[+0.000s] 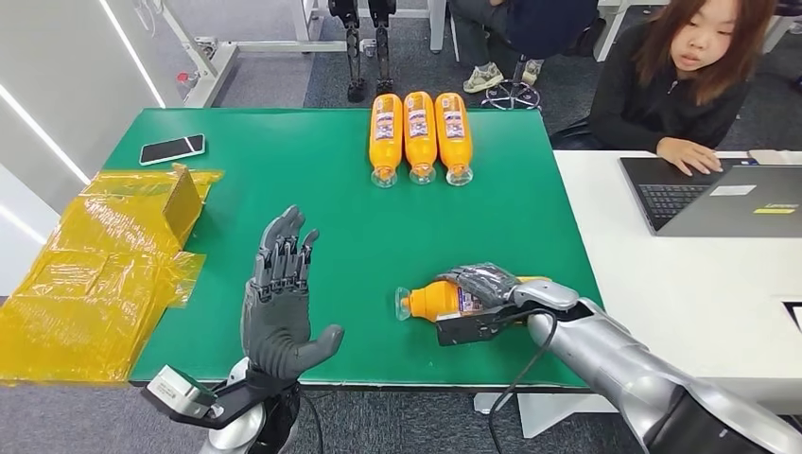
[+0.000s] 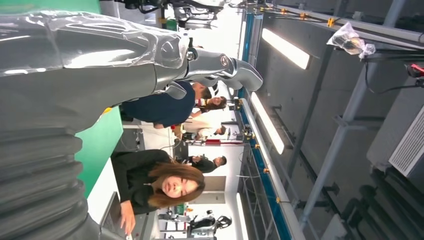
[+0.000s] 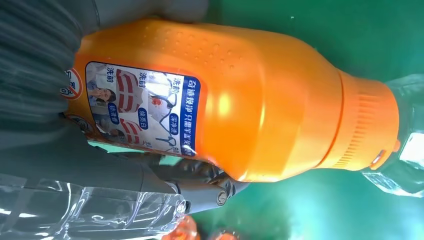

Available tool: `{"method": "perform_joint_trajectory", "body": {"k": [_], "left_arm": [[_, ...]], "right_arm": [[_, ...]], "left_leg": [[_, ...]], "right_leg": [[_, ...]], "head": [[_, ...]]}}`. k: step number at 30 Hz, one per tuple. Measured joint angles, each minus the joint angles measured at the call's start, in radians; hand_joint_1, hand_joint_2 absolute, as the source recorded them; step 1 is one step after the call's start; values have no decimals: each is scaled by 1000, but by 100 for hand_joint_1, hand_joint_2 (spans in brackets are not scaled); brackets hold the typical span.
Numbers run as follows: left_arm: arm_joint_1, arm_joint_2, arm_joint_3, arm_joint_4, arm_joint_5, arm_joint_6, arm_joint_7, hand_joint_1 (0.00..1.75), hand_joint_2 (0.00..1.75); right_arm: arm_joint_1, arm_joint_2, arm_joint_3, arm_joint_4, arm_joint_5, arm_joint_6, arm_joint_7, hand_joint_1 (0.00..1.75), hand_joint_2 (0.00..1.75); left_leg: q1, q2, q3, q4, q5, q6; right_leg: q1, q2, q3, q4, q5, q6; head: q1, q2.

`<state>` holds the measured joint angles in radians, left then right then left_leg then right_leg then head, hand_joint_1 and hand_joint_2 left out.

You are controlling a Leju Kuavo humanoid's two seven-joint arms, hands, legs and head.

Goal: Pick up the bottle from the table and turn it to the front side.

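Observation:
An orange bottle (image 1: pixel 437 299) lies on its side near the front of the green table (image 1: pixel 284 180), its clear cap pointing left. My right hand (image 1: pixel 492 295) grips its body, fingers over the top and thumb at the near side. Close up, the orange bottle (image 3: pixel 250 100) shows a blue and white label under my right hand (image 3: pixel 45 75). My left hand (image 1: pixel 279 298) is raised over the table's front left, palm forward and fingers spread, holding nothing. From the wrist, my left hand (image 2: pixel 65 100) points toward the room.
Three orange bottles (image 1: pixel 419 135) lie side by side at the table's far middle. A phone (image 1: pixel 172 148) lies at the far left, yellow plastic bags (image 1: pixel 95 274) drape the left edge. A person (image 1: pixel 686 80) works at a laptop (image 1: pixel 709 194) on the white table at right.

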<state>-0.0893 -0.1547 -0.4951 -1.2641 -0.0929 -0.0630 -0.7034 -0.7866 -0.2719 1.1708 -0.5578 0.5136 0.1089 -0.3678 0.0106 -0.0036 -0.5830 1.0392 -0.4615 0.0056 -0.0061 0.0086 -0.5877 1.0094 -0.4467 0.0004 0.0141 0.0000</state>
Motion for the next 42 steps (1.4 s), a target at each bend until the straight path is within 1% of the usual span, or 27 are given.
{"method": "perform_joint_trajectory", "body": {"k": [7,10,12,14,18,22,26,30,33,35,38,42], "left_arm": [[8,0,6,-11,-4,-3,0,0,175],[15,0,12,-16,-8,1,0,0,175],[25,0,20,-22,-15,3,0,0,175],[34,0,30,-30,-23,3,0,0,175],[38,-1,45,-33,-35,-8,0,0,175],[34,-5,52,-32,-37,-16,0,0,175],[21,-9,54,-25,-33,-9,0,0,175],[12,-9,57,-17,-29,-1,0,0,175],[9,-10,58,-12,-24,-2,0,0,175],[9,-12,58,-10,-18,-6,0,0,175],[9,-18,57,-10,-9,-17,0,0,175],[9,-30,57,-10,7,-38,0,0,175]], "right_arm": [[58,-49,-23,-119,21,-71,40,175,175],[93,-67,-54,-193,48,-162,61,175,175],[136,-82,-96,-281,81,-243,84,175,175],[193,-95,-159,-396,124,-294,111,175,175],[297,-99,-295,-629,186,-333,134,175,175],[364,-102,-406,-812,215,-350,126,175,175],[408,-109,-475,-924,225,-349,105,175,175],[426,-110,-505,-979,221,-348,86,175,175],[430,-102,-509,-993,209,-347,61,175,175],[432,-86,-509,-994,198,-348,41,175,175],[434,-50,-508,-989,188,-352,12,175,175],[437,14,-503,-977,186,-367,-12,175,175]], "left_leg": [[0,0,1,0,0,1],[0,0,1,0,0,1],[0,-1,-1,0,-1,2],[0,-1,-5,0,-1,2],[0,0,-11,0,0,1],[0,-3,-15,0,0,1],[0,-2,-16,0,0,1],[0,-1,-17,0,0,1],[0,-1,-17,0,0,1],[0,-1,-17,0,0,1],[0,-1,-17,0,0,1],[0,-1,-17,-1,0,1]], "right_leg": [[0,0,4,-1,1,1],[0,0,4,-2,1,1],[0,-1,3,-2,1,1],[0,-1,0,-1,1,1],[0,0,-9,-1,2,0],[0,-3,-11,-1,1,0],[-1,-2,-13,0,1,1],[-1,-2,-13,-1,1,1],[-1,-2,-13,-1,1,1],[-1,-2,-13,-1,1,1],[0,-2,-13,0,1,1],[0,-2,-14,0,1,1]], "head": [[0,0],[0,0],[0,0],[0,0],[0,0],[0,0],[0,0],[0,0],[0,0],[0,0],[0,0],[0,0]]}}
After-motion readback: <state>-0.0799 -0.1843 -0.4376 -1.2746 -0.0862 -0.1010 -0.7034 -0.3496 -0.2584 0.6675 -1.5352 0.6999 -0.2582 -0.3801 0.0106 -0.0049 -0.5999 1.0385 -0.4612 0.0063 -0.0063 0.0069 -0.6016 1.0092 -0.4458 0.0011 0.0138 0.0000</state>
